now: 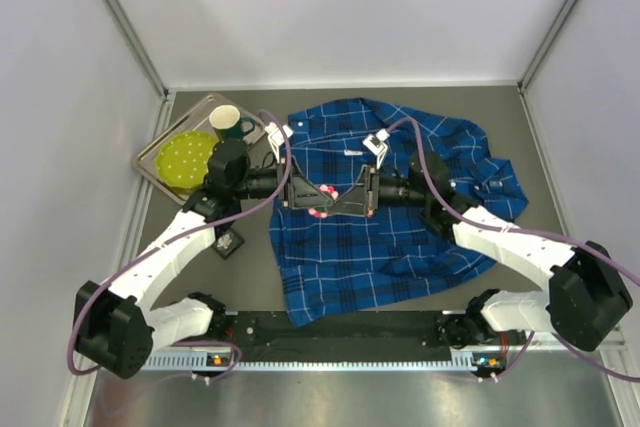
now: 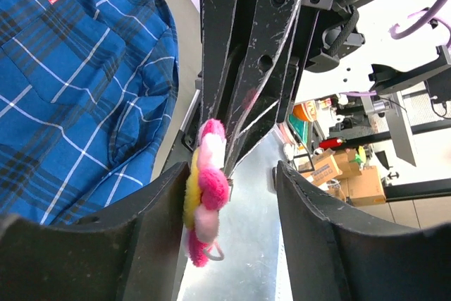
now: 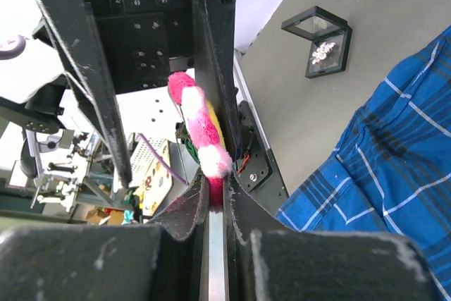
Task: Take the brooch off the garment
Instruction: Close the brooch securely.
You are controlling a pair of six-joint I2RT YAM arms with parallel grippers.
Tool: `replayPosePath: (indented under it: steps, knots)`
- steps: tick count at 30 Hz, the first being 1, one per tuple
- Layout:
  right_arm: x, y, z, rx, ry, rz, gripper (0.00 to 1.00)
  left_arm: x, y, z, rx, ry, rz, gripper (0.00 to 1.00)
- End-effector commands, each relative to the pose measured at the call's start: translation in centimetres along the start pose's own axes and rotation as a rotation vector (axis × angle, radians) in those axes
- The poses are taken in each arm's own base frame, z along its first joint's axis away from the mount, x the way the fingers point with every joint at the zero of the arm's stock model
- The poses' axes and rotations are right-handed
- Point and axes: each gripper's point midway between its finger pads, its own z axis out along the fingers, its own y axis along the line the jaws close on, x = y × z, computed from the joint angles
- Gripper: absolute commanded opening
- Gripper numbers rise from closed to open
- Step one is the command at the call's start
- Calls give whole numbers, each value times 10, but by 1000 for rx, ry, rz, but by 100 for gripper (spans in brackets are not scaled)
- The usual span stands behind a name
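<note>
Brooch [image 3: 201, 132] pinched tight in right end effector [image 3: 215, 199], up over left part of garment, probably clear of cloth. Left end effector [image 1: 300, 194] gaping either side of it. Risk: pinch only catches fluffy edge, slips, brooch drops onto garment.

Enclosing a dark grey table [image 1: 505, 107] on three sides with plain white walls [image 1: 330, 7], joining at slim metal posts [image 1: 120, 17], glowing under soft, even light.
</note>
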Motion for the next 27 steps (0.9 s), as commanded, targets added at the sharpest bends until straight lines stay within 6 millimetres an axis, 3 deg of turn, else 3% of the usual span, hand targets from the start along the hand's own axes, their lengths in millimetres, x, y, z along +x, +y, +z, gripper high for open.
replayPosePath:
  steps: [1,12,15,22,27]
  knots:
    - [-7,14,3,-77,-20,-15,0,-2,-16,-4,68,-14,76,56]
    - [-6,12,4,-116,-15,63,0,0,-22,-7,103,-36,102,56]
    - [-6,11,4,-133,-13,82,0,-1,-22,-7,104,-44,102,49]
    - [-7,15,3,-171,-9,102,0,0,-23,-6,116,-41,106,50]
    - [-7,16,5,-187,0,115,0,-1,-23,-6,116,-44,104,42]
